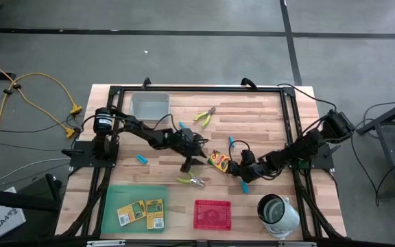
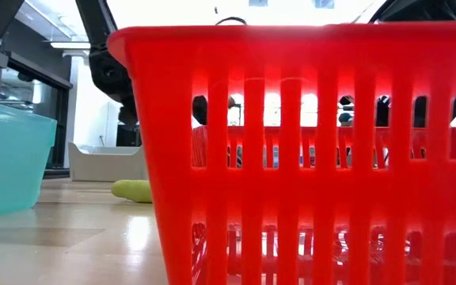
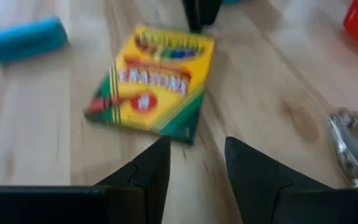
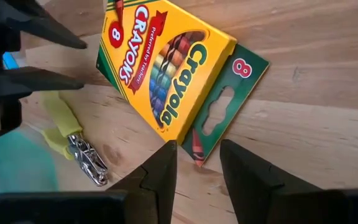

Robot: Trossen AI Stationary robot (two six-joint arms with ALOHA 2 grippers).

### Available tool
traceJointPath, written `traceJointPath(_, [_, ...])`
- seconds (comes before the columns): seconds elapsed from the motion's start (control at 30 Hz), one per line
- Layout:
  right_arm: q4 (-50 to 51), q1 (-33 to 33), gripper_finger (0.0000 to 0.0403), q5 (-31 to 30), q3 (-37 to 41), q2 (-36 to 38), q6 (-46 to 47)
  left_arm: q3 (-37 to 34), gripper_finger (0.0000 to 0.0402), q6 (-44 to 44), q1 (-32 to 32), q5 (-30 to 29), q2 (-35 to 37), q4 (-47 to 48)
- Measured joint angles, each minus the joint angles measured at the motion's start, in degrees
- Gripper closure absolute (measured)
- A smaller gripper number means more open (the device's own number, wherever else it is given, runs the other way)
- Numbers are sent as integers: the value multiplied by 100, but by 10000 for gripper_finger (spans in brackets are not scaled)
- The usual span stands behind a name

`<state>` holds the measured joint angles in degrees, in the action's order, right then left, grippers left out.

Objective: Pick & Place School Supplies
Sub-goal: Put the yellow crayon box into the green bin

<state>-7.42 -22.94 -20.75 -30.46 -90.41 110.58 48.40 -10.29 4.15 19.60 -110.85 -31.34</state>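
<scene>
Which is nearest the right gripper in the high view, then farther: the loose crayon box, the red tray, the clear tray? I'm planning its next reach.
From the right gripper:
1. Loose crayon box, right beside it, mid-table.
2. Red tray, front edge.
3. Clear tray, far back corner, left arm's side.

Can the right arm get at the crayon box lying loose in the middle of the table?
Probably yes. The right gripper sits just short of the crayon box, fingers apart and empty, a corner of the box showing between them. The left gripper faces the same box from the other side and could crowd it.

Left pincer [image 1: 186, 167] parted, empty, right pincer [image 1: 230, 165] parted, empty
</scene>
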Motion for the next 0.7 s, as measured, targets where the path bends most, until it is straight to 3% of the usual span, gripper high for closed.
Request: traceJointPath(0.7, [-37, 0, 285, -55, 0, -4, -102, 434, 254, 215, 174, 554, -431, 246])
